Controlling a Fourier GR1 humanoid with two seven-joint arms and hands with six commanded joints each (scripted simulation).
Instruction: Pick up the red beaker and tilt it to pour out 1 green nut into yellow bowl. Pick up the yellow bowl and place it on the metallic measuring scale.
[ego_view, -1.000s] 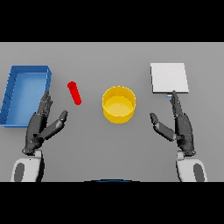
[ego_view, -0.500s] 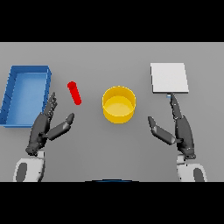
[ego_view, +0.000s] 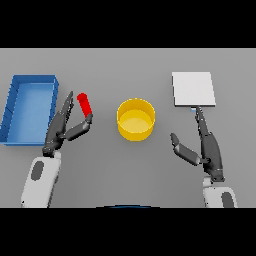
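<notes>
While my left hand (ego_view: 62, 131) reaches up along the left part of the surface (ego_view: 130, 170), its fingers stay straight and spread, grasping nothing. The fingertips point toward the far edge, rising just left of the beaker (ego_view: 85, 105), and the thumb angles out to the right so that its tip sits at the beaker's near end (whether it truly touches there I cannot tell). The beaker is a small red cylinder lying between the tray (ego_view: 29, 109) and the bowl (ego_view: 136, 119), its far end tilted slightly leftward. No nut shows in it from here.

The tray is blue, a rectangle with raised walls, and it lies against the left edge of the surface, just beyond my left hand.

The bowl is yellow and round, standing upright near the middle of the surface, well apart from both hands. Its inside looks a plain yellow.

The scale (ego_view: 193, 89) is a pale, flat square toward the far right corner of the surface, apart from the bowl.

My right hand (ego_view: 204, 147) is on the right side, nearer the front edge, released as well: fingers straight, thumb spread out to the left toward the bowl. The longest finger points at the scale and its tip reaches that plate's near edge.
</notes>
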